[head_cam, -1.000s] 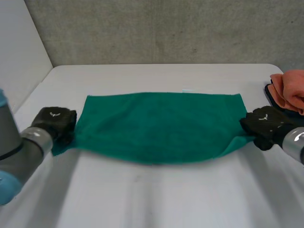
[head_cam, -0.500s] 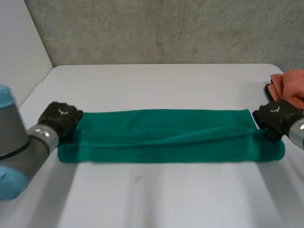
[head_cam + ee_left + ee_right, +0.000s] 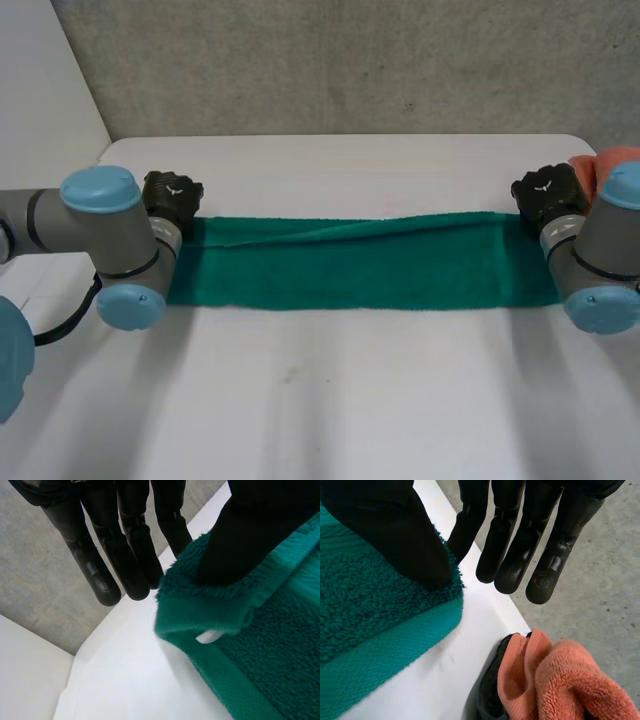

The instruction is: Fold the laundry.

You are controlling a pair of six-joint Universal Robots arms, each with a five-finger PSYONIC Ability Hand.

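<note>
1. Your left hand [image 3: 172,190] sits at the left end of the green towel [image 3: 350,265], at its far corner. In the left wrist view its fingers [image 3: 125,555] are straight and reach past the cloth's edge, while the thumb holds the corner. I read that as a grip on the layer, not an open hand pinning it. That hold probably carries the folded edge toward the far side.
2. A white tag [image 3: 207,636] peeks out from under the rolled corner just below the thumb.
3. The towel stretches across the middle of the desk [image 3: 330,400] as a long, narrow band, doubled lengthwise. Its upper layer runs slightly crooked, leaving a shallow diagonal ridge near the far edge. The pile is thick and the near edge is straight.
4. Your right hand [image 3: 545,192] mirrors the other at the right far corner. Its thumb grips the cloth and its fingers [image 3: 520,545] are spread straight over bare desk.
5. An orange cloth [image 3: 570,680] is bunched on a dark item [image 3: 490,695] just beyond the right hand, apart from the towel.
</note>
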